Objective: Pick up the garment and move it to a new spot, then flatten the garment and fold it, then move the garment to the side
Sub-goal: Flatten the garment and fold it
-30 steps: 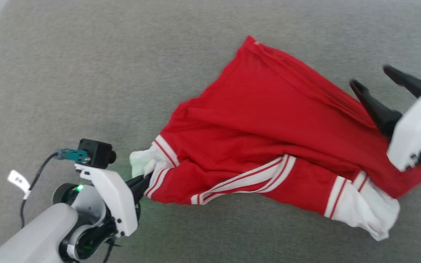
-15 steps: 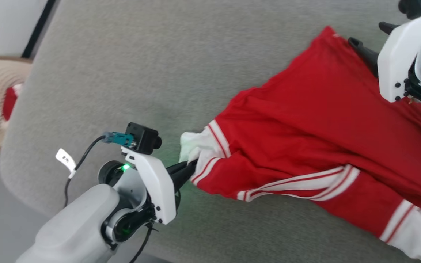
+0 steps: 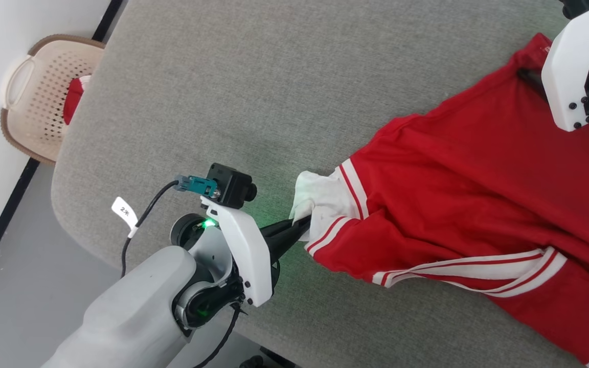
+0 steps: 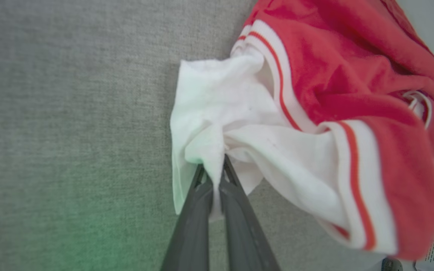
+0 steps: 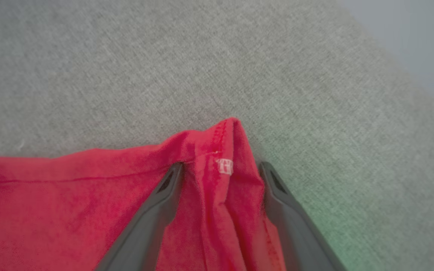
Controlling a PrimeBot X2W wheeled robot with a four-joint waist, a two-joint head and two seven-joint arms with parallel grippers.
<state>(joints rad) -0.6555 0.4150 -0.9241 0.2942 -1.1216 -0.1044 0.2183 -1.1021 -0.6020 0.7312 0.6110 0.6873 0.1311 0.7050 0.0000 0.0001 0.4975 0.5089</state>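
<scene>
Now the right gripper [image 5: 220, 167], clear a second ago, straddles the garment's [image 3: 468, 194] red corner [image 5: 224, 139] at one o'clock, jaws wide; the left gripper [image 4: 213, 171] pinches its white lining [image 4: 209, 113] on the grey cushion [image 3: 223, 102], ready to stretch.

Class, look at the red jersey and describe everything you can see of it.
The jersey is soft red cloth with white-and-red striped trim and white lining. It lies crumpled, unfolded, on the grey surface. The left end effector is shut on a bunch of its white lining; the open right end effector straddles a red hemmed corner bearing a small white tag.
</scene>
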